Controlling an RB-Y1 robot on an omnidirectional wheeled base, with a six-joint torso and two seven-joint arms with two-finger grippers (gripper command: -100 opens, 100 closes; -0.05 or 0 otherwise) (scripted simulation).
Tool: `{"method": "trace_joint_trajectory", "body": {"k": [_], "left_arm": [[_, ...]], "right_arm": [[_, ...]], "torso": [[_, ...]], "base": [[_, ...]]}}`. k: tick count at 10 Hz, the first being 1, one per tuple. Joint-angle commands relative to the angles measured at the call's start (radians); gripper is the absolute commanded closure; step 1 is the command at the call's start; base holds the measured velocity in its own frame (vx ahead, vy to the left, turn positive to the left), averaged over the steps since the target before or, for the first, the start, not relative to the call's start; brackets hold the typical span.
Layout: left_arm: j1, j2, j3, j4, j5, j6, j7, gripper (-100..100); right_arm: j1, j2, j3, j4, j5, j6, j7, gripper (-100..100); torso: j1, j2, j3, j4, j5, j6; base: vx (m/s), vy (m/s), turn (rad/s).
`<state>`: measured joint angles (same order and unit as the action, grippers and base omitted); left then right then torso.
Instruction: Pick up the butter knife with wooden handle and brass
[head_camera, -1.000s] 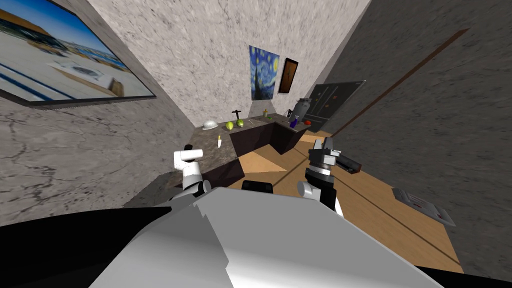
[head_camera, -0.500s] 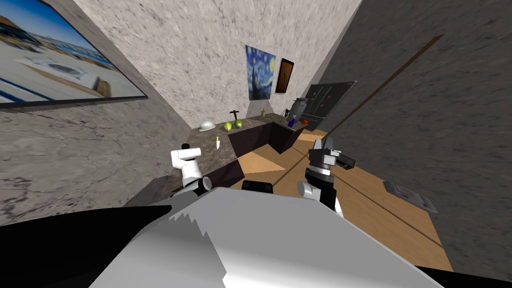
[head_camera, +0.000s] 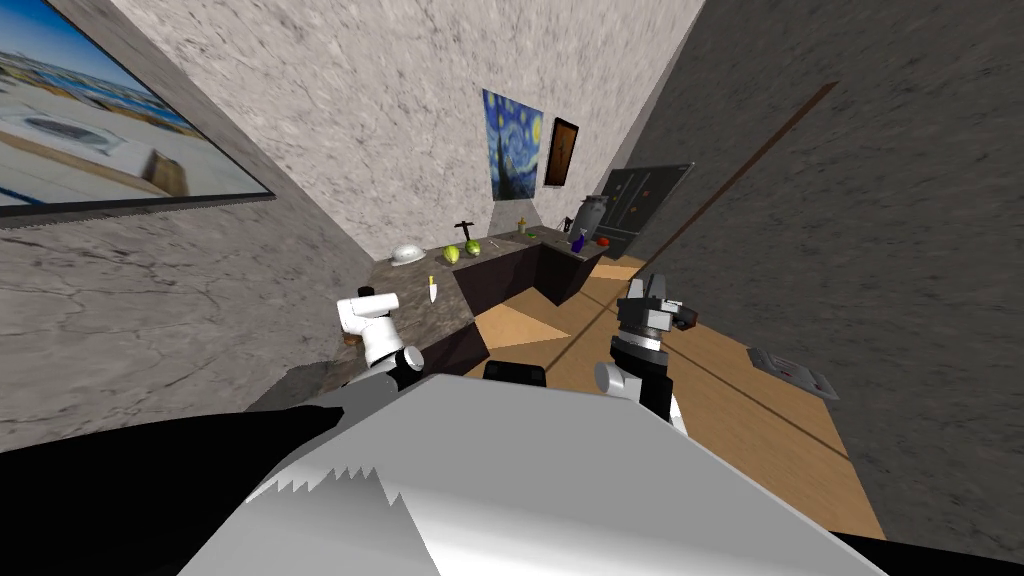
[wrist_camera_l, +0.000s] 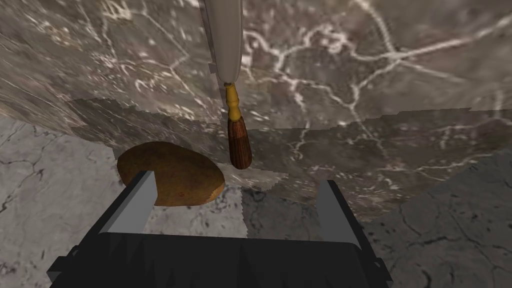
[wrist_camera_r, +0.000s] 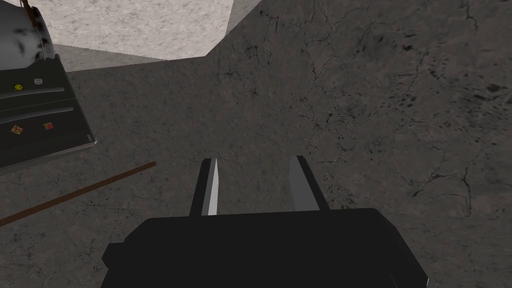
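Observation:
The butter knife (head_camera: 432, 289) lies on the dark marble counter (head_camera: 445, 312), just ahead of my left arm. In the left wrist view its pale blade (wrist_camera_l: 225, 40), brass collar (wrist_camera_l: 231, 100) and wooden handle (wrist_camera_l: 239, 144) point toward my left gripper (wrist_camera_l: 234, 192). That gripper is open and hangs above the counter, short of the handle's end, with nothing between its fingers (wrist_camera_l: 136, 200). My right gripper (head_camera: 655, 290) is raised over the wooden floor, away from the counter. Its fingers (wrist_camera_r: 211, 187) stand a narrow gap apart and hold nothing.
A brown rounded lump (wrist_camera_l: 175, 172) lies on the counter beside my left finger. Farther along the counter are a white bowl (head_camera: 406, 254), green fruits (head_camera: 453, 253) and a blue bottle (head_camera: 578, 242). A dark fridge (head_camera: 640, 200) stands beyond, and a grey mat (head_camera: 790, 372) lies on the floor.
The whole head view has shifted left, so I have turned a little to the right. My right arm keeps its pose, my left arm has shifted a little to the left, and the knife lies where it was.

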<state>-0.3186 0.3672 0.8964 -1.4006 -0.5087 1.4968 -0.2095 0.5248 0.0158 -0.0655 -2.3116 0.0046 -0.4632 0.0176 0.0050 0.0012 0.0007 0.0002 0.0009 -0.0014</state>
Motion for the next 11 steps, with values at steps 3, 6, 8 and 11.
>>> {"method": "trace_joint_trajectory", "body": {"k": [3,6,8,11], "left_arm": [[-0.034,0.012,0.036,0.032,0.004,0.092,-0.024,-100],[-0.070,0.024,0.077,0.070,0.012,0.174,-0.049,-100],[-0.085,0.029,0.094,0.086,0.016,0.209,-0.060,-100],[-0.118,0.038,0.133,0.120,0.027,0.282,-0.086,-100]], "right_arm": [[0.000,0.000,0.000,0.000,0.000,0.000,0.000,0],[0.000,0.000,0.000,0.000,0.000,0.000,0.000,0],[0.000,0.000,0.000,0.000,0.000,0.000,0.000,0],[0.000,0.000,0.000,0.000,0.000,0.000,0.000,0]], "torso": [[-0.001,0.000,0.000,0.000,0.000,0.000],[0.000,0.000,0.000,0.000,0.000,-0.001],[0.001,0.000,0.000,0.000,0.000,0.000],[0.000,-0.001,0.000,0.000,0.000,0.000]], "base": [[-0.002,0.053,-0.071],[-0.005,0.064,-0.080],[-0.014,0.080,-0.088],[-0.003,0.067,-0.079]]}}
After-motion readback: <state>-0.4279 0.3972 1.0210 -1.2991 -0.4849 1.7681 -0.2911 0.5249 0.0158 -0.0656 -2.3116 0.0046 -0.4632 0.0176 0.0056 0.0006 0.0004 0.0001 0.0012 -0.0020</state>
